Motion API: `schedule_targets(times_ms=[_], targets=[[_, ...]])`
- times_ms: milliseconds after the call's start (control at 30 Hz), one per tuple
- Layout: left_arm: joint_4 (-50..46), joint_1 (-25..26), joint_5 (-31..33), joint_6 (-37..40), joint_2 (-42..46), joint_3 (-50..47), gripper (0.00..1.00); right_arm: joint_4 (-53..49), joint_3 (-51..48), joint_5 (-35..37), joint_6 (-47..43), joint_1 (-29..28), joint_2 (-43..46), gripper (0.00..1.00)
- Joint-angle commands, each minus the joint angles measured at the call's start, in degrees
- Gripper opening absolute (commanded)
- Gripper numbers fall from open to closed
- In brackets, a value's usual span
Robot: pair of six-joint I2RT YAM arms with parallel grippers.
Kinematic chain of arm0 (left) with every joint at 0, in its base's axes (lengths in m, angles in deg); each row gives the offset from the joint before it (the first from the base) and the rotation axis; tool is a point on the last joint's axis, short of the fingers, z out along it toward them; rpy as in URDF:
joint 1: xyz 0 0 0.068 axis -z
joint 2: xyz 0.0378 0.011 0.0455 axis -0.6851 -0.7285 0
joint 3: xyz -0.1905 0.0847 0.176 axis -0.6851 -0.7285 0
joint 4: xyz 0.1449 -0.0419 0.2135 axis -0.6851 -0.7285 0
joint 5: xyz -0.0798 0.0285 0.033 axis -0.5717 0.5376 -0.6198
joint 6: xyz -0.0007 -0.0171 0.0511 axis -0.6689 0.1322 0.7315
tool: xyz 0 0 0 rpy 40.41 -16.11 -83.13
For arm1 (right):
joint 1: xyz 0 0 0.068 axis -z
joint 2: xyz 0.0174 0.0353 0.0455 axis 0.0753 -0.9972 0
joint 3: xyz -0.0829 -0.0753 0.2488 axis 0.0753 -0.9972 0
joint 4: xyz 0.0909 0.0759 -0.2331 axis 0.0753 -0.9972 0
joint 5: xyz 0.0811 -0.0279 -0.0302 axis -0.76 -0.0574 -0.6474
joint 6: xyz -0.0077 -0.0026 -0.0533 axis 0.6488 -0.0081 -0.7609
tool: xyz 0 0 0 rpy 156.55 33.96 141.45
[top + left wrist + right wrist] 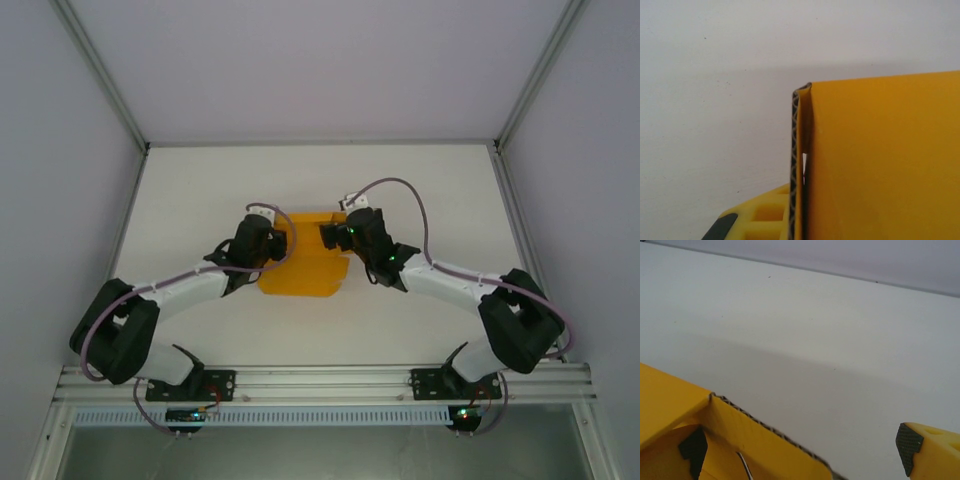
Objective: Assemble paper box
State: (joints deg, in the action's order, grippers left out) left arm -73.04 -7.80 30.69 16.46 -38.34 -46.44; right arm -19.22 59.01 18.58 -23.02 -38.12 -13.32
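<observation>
Top cam: paper box [303,268] sits at bench [430,190] centre, btwn the two arms. It's plain orange-yellow card w/ a smooth matte face, roughly rectangular, w/ rounded corners on its 6 o'clock edge. It's partly folded, not a closed box yet. Bench is flat matte white.

My left tool [284,243] is at the box's 9 o'clock side. On the left wrist cam a card wall stands upright. Its cut edge shows wavy corrugated fluting, dark grey against the yellow skin. One yellow ribbed finger [762,216] w/ a black tip lies against that edge at 7 o'clock of the view. The other finger is hidden behind the panel. This tool is clamped closed on the box wall.

My right tool [329,235] is at the box's 1 o'clock corner, jaws spread wide, gripping nothing. On the right wrist cam one black cross-hatched pad [908,441] on a yellow finger sits at 4 o'clock, well apart from the card. The other pad is at 8 o'clock, tucked under a folded flap. The card's raw fluted edge runs diagonally btwn them.
</observation>
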Motion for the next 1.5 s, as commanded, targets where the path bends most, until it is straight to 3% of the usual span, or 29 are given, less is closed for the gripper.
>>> schedule_targets(times_ms=[0, 200, 400, 567, 833, 1167, 1300, 1467], targets=[[-3.1, 0.3, 4.7, -1.4, 1.6, 1.3, 0.01, -2.8, 0.0, 5.7, 0.8, 0.2, 5.0, 0.99], [-6.2, -1.6, 6.4, -1.7, 1.5, 3.7, 0.02, -18.9, -4.6, 0.7, 4.8, 0.5, 17.1, 0.99], [-5.6, -2.9, 4.3, -1.1, 2.4, 3.5, 0.02, -22.0, -10.4, -8.5, 5.4, 3.4, 21.9, 0.99], [-5.1, -3.3, 2.1, -0.5, 3.8, 2.8, 0.02, -21.7, -9.8, -9.6, 6.6, 5.0, 18.4, 0.99], [-3.8, -3.3, -1.3, 1.1, 5.3, 1.2, 0.01, -12.7, -6.8, -10.9, 6.7, 6.3, 11.1, 0.99], [-1.9, -3.3, -4.0, 3.4, 4.5, -0.3, 0.01, -11.9, -1.1, -10.4, 3.1, 6.1, 6.7, 0.99], [-2.0, -3.0, -4.3, 3.9, 3.6, 0.5, 0.01, -10.9, 1.1, -13.2, 1.1, 5.2, 4.0, 0.99], [-3.6, -2.6, -2.3, 5.5, 2.5, 1.2, 0.0, -16.9, 6.3, -7.7, -2.2, 3.6, 0.9, 0.99]])
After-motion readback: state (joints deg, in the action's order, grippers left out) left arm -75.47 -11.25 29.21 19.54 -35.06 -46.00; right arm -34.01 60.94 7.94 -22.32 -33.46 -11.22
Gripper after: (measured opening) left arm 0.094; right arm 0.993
